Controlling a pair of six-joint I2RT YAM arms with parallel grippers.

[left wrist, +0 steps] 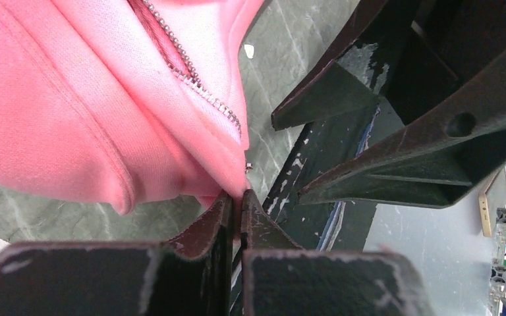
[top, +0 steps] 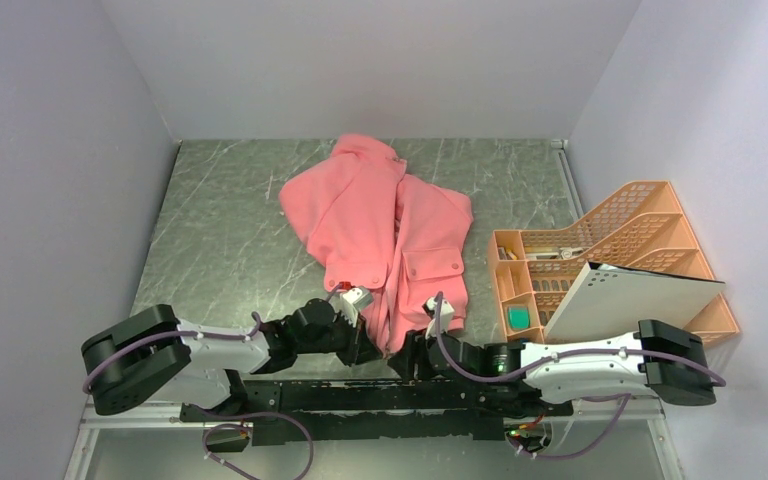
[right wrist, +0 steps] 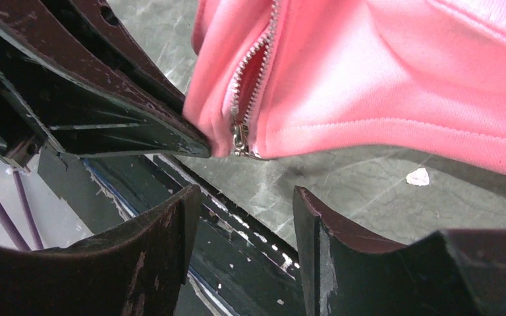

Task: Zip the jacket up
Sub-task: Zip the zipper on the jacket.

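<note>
The salmon-pink jacket (top: 380, 225) lies crumpled mid-table, its bottom hem toward the arms. My left gripper (left wrist: 236, 194) is shut on the hem corner of the jacket (left wrist: 72, 118), just below the end of the open zipper teeth (left wrist: 197, 85). In the top view the left gripper (top: 368, 348) sits at the hem. My right gripper (right wrist: 247, 192) is open and empty, just short of the small metal zipper slider (right wrist: 240, 139) at the bottom of the jacket (right wrist: 382, 79). The right gripper (top: 407, 358) sits beside the left one. The left gripper's fingers (right wrist: 138, 125) show beside the slider.
An orange desk organizer (top: 610, 240) with a plain white panel (top: 635, 300) leaning on it stands at the right. A small white scrap (right wrist: 419, 176) lies on the grey marbled table (top: 220, 230). The black base frame (top: 360, 395) runs along the near edge.
</note>
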